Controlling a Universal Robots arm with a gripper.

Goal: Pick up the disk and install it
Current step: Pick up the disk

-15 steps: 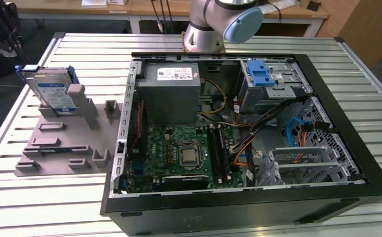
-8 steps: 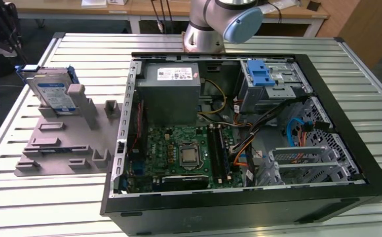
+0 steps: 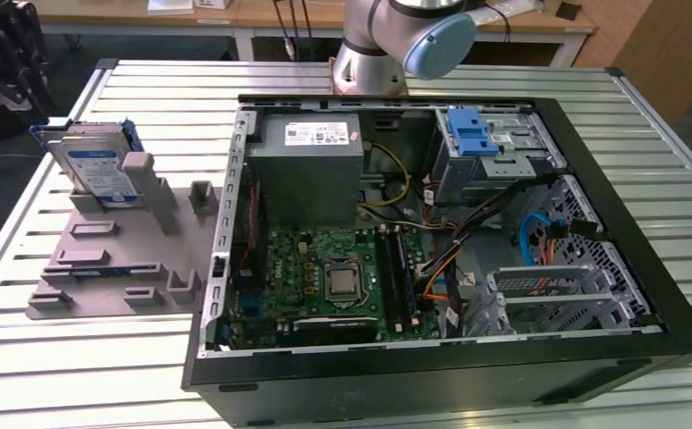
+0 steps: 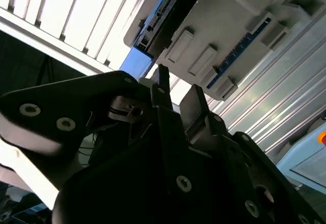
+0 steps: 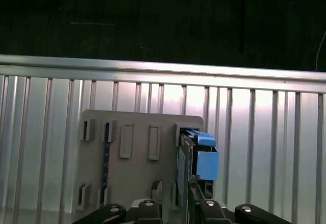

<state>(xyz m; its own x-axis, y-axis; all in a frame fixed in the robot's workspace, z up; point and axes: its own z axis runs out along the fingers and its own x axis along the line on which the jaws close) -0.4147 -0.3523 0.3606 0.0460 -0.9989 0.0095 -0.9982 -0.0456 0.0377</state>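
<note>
Black gripper hangs near the upright disk.

the pincer is seen as black links with bright screw heads, held over the ribbed metal counter. directly ahead of the pincer and close to it, the disk is stood on edge in a pocket of a grey holder plate, with its blue carrier shown. whether the disk is touched cannot be told. the plate is laid flat on the counter, and its other pockets are spread to one side of the pincer.
</note>
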